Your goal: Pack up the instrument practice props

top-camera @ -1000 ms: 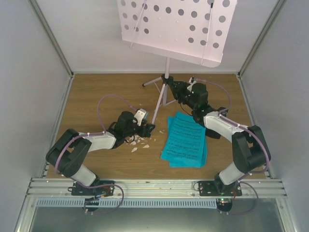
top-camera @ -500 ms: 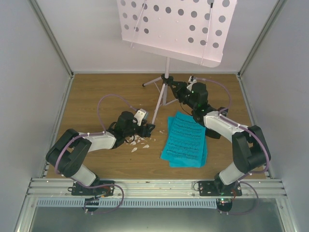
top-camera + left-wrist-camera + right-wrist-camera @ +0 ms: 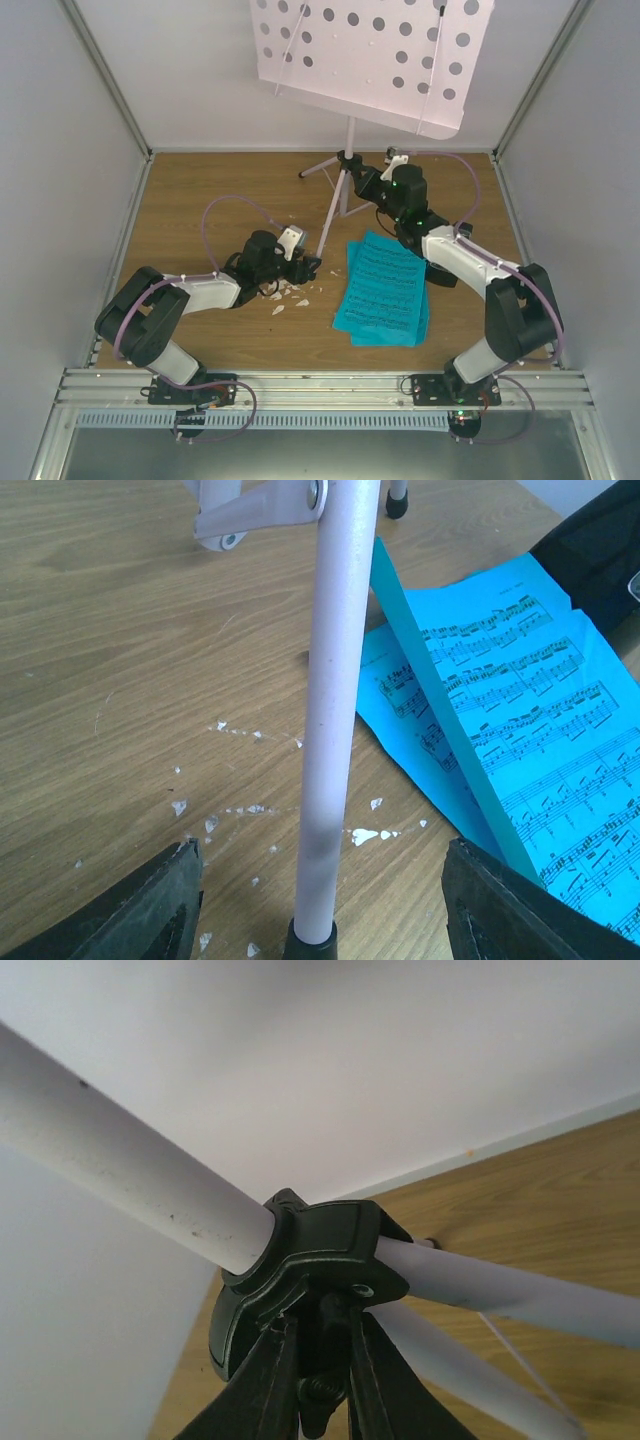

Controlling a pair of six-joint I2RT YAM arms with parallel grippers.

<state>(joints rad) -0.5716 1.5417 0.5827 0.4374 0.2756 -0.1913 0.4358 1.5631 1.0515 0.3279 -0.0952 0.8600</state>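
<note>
The pale pink perforated music stand (image 3: 375, 55) stands on its thin tripod at the back of the table. My right gripper (image 3: 365, 180) is shut on the knob of the tripod's black collar (image 3: 320, 1255). My left gripper (image 3: 311, 265) is open, with its jaws on either side of the near tripod leg (image 3: 335, 700) just above its black foot, not touching it. The bright blue music sheets (image 3: 383, 290) lie flat to the right of that leg and also show in the left wrist view (image 3: 520, 740). The metronome lies to the right of the sheets, partly hidden by my right arm.
Small white scraps (image 3: 290, 295) lie scattered on the wooden table (image 3: 200, 190) around the left gripper and show in the left wrist view (image 3: 365, 835). Grey walls enclose the table on three sides, and a metal rail (image 3: 320, 385) runs along the near edge.
The stand's desk and collar have shifted slightly to the right and back, together with my right gripper. The left arm has not moved.
</note>
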